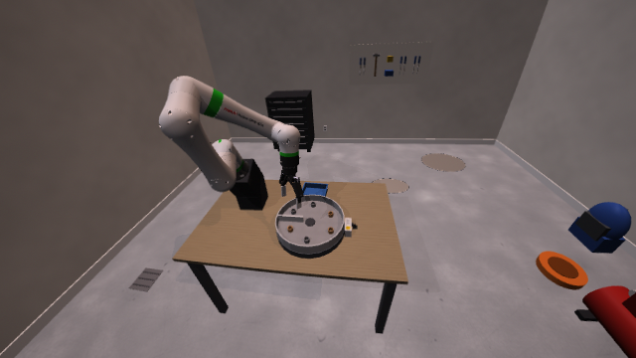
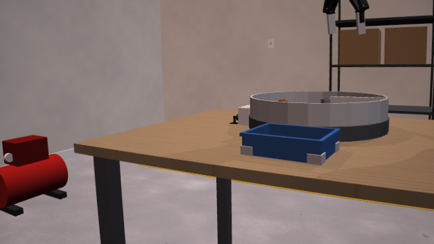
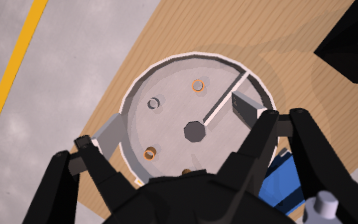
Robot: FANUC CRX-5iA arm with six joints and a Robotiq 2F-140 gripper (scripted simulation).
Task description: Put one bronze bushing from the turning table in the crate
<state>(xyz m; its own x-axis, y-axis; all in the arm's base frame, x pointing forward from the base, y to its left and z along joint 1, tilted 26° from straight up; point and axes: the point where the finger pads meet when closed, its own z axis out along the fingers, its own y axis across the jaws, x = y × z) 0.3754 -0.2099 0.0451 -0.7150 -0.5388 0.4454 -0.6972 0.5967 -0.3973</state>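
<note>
The big brown wooden table [image 1: 238, 239] holds everything. On it sits the round grey turning table [image 1: 298, 248] with a low wall. The white robot arm [image 1: 191, 109] with green bands reaches over the far edge of the turning table. A small blue plastic crate [image 2: 288, 144] sits just beside the turning table and has nothing in it. The black gripper [image 2: 346, 25] hangs above the turning table, wide open, holding nothing. Little bronze ring-shaped bushings [image 1: 330, 214] and grey ones [image 1: 306, 239] stand inside the turning table, around its middle hub.
</note>
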